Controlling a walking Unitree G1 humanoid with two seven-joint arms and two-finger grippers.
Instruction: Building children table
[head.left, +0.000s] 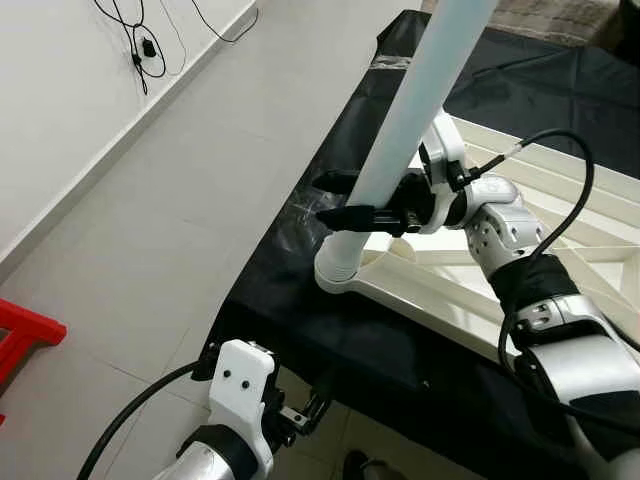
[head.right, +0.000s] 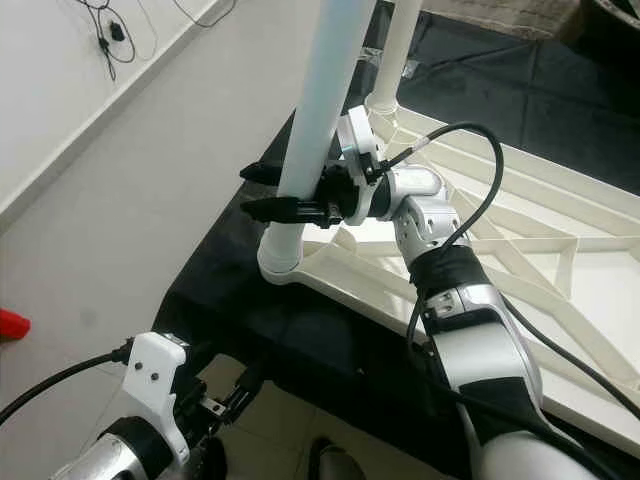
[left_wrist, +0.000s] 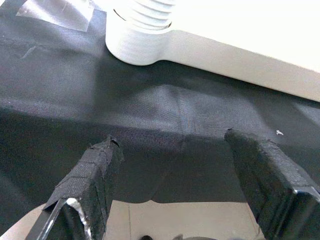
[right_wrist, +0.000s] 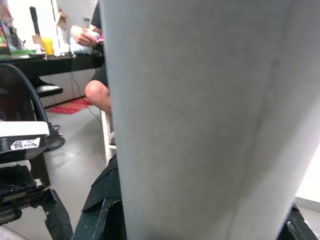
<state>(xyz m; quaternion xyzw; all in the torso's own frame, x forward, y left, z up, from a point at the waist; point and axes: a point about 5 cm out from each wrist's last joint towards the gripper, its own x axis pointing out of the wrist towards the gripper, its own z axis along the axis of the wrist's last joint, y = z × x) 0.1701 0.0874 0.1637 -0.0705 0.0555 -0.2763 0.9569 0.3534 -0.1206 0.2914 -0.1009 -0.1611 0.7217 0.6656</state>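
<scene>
Right pincer (head.left: 335, 200) pinches the pale table leg (head.left: 415, 110) standing in the tabletop (head.right: 560, 300) corner socket (head.left: 340, 268); right wrist view adds a seated person (right_wrist: 95, 75); left pincer (left_wrist: 182, 195) spread below the socket

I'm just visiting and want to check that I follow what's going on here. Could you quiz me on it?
1. True or false: the right gripper is closed around the white table leg.
2. The bottom of the leg sits in: A) a corner socket of the upside-down white tabletop, B) the floor, C) a red box.
3. Fill in: the left gripper hangs open near the edge of the ____ cloth.

Key: 1 true; 2 A; 3 black.
</scene>
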